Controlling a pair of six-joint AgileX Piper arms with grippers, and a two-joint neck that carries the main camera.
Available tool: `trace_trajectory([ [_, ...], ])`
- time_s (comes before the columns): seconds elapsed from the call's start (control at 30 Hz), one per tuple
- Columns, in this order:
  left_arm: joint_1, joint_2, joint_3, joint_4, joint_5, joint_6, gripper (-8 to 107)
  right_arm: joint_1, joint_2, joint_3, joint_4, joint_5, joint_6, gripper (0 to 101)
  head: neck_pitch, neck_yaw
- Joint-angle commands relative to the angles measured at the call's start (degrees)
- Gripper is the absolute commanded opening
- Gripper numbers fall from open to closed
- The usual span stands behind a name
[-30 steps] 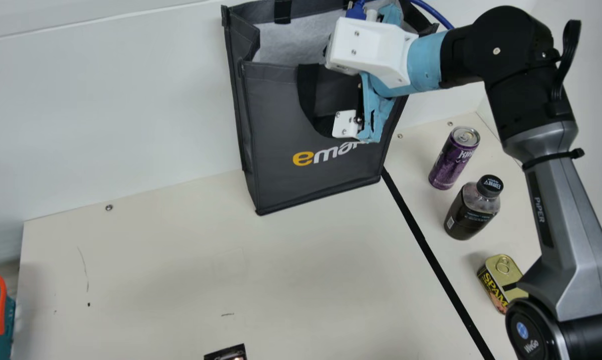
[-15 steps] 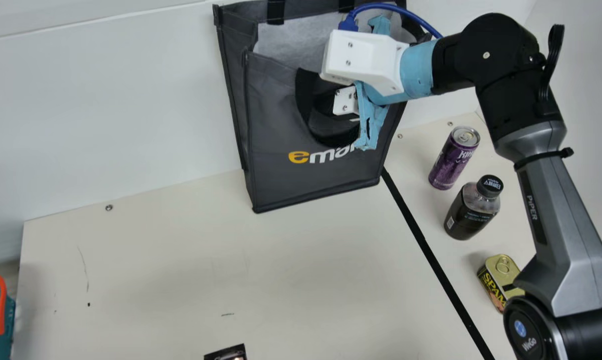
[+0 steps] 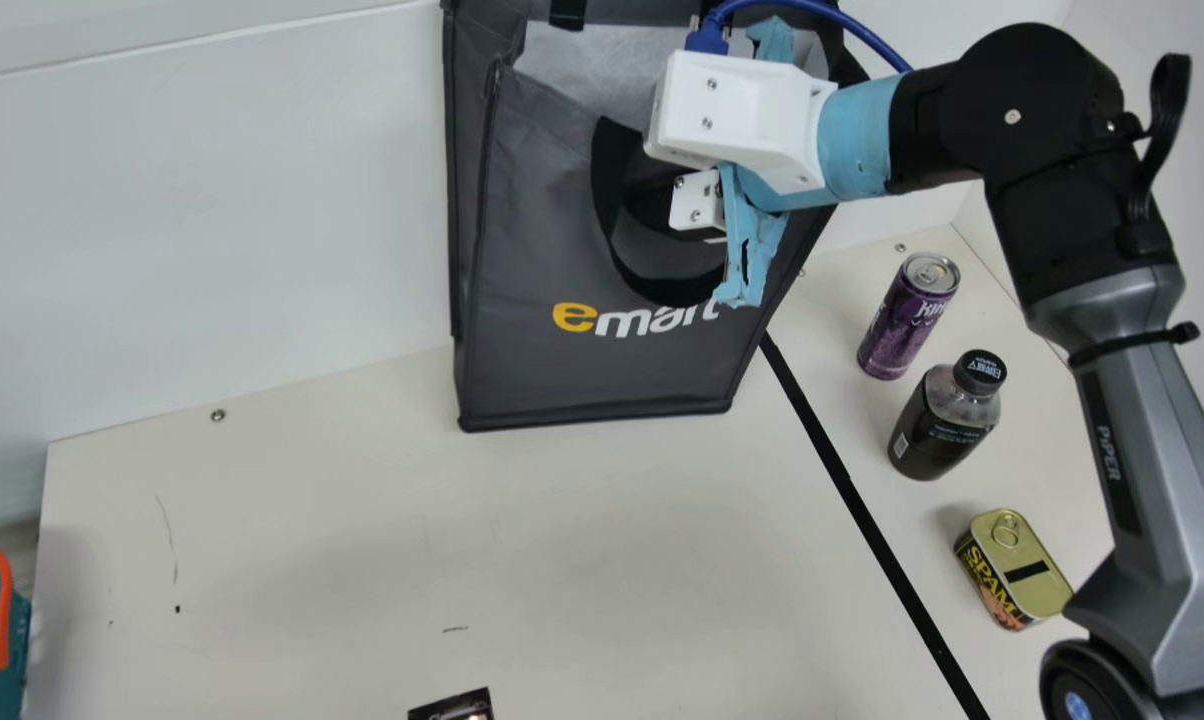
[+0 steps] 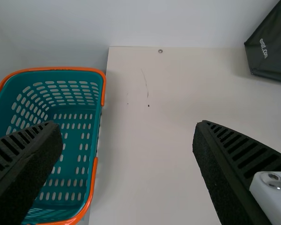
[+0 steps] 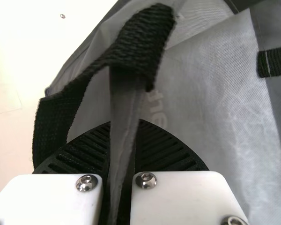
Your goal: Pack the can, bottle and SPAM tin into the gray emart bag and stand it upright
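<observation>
One bag, lower part farther left, in one pincer

Right wrist view: the right claw is closed on the gray emart bag, one panel edge pinched upright between two black ribbed fingers. A black woven handle arches just beyond the fingertips and drops down one side. Pale lining is exposed, with faint reversed lettering noted near the grip. A second black strap lies against the lining, apart from the claw. Outside the bag, the bright surface bears one screw.
</observation>
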State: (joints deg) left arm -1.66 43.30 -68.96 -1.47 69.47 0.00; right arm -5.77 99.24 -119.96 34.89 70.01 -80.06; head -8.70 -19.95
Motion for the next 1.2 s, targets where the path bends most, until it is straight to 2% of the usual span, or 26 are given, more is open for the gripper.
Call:
trace_trajectory([
  [0.0, 0.0, 0.0, 0.0, 0.0, 0.0, 0.0, 90, 0.12, -0.88, 0.19, -0.37, -0.11, 0.33, 0, -1.3, -0.05],
  [0.6, 0.0, 0.0, 0.0, 0.0, 0.0, 0.0, 90, 1.96, -9.21, 1.89, -1.36, -0.11, 3.71, 0, -1.3, -0.05],
  [1.17, 0.0, 0.0, 0.0, 0.0, 0.0, 0.0, 90, 2.9, -16.24, 4.43, -0.79, -0.11, 4.35, 0, -1.3, -0.05],
])
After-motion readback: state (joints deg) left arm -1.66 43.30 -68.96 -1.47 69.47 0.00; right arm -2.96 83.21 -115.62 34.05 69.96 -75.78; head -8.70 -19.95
